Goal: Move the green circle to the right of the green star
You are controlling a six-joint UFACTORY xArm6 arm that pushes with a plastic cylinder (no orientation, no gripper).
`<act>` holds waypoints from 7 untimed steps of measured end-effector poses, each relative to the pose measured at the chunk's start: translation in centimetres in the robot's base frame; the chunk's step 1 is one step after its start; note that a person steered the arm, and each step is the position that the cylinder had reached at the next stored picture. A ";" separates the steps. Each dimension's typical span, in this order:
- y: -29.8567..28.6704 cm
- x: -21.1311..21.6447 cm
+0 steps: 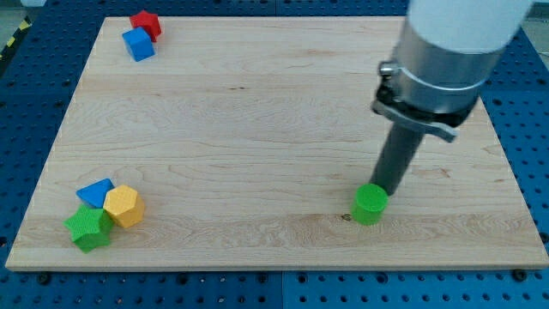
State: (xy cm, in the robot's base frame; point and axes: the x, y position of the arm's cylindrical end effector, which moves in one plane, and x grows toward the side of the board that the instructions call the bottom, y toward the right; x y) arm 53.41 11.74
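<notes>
Left to right: the green star [88,227] sits at the surface's [257,120] lower-left corner, touching a blue triangle [94,191] and a yellow block [124,206]; a red block [147,23] and blue cube [137,44] sit top left. The green circle [370,205] lies well right of the star, my tip [385,190] against its upper-right side, placed, I judge, to push leftward. No claw is fitted. Blue pegboard surrounds the wood.
</notes>
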 end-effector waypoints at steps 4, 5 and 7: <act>6.0 3.5; 2.5 3.9; 0.7 2.6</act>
State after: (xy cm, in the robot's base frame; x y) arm 56.02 12.39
